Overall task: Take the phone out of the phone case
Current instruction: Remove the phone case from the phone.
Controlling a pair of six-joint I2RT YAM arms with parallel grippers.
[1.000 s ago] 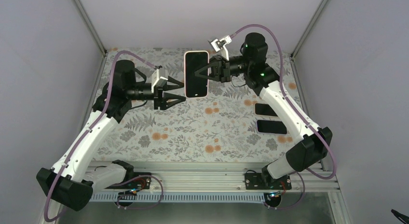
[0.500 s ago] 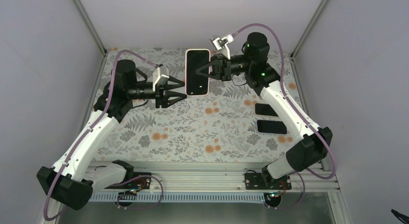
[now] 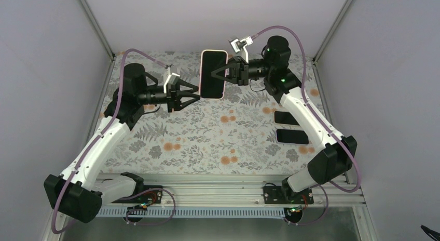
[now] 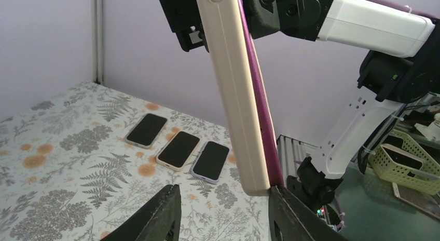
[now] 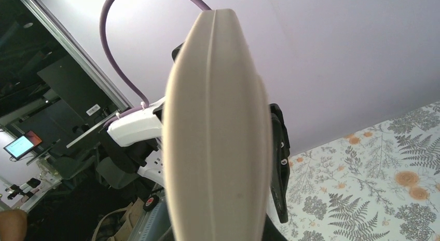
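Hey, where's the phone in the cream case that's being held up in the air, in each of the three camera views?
Top external: the cased phone is at upper centre, its screen facing the camera.
Left wrist: its cream side edge slants from top centre down to bottom centre.
Right wrist: it is seen edge-on, filling the middle.
Shared landmark: the floral tablecloth, visible in all three views.

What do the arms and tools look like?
White shells, black joints and bases on the left arm and right arm. Black left tool and right tool, two tapered fingers each. A purple cable loops along each arm. A white camera box on each wrist; green lights on the right arm.
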